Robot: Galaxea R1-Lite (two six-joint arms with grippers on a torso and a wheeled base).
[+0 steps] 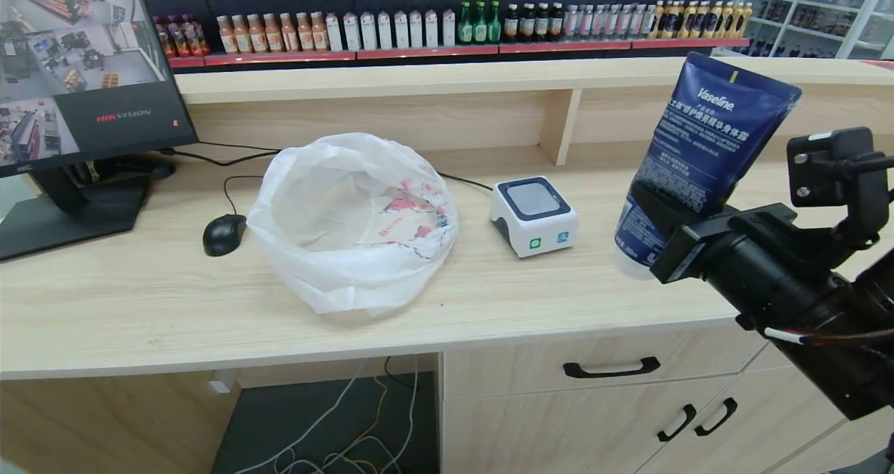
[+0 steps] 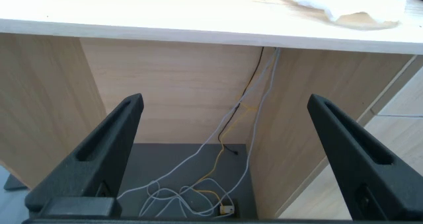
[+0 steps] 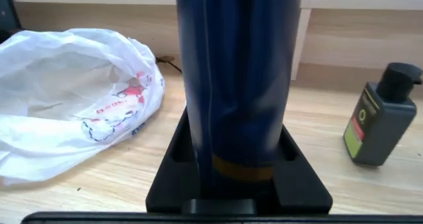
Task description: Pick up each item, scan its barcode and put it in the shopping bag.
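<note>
My right gripper (image 1: 663,212) is shut on a dark blue lotion tube (image 1: 705,153), held cap-down and tilted above the counter's right part, to the right of the white barcode scanner (image 1: 533,215). In the right wrist view the blue tube (image 3: 238,78) stands between the fingers (image 3: 178,141). The white plastic shopping bag (image 1: 353,216) lies open in the middle of the counter, also seen as the bag (image 3: 73,98) in the right wrist view. My left gripper (image 2: 225,158) hangs open below the counter edge, facing the cable nook, with nothing between its fingers.
A dark grey bottle (image 3: 380,118) stands on the counter to the right of the tube. A black mouse (image 1: 223,234) and a monitor (image 1: 77,62) sit at the left. A raised shelf (image 1: 489,76) runs along the back. Drawers with black handles (image 1: 611,369) are below.
</note>
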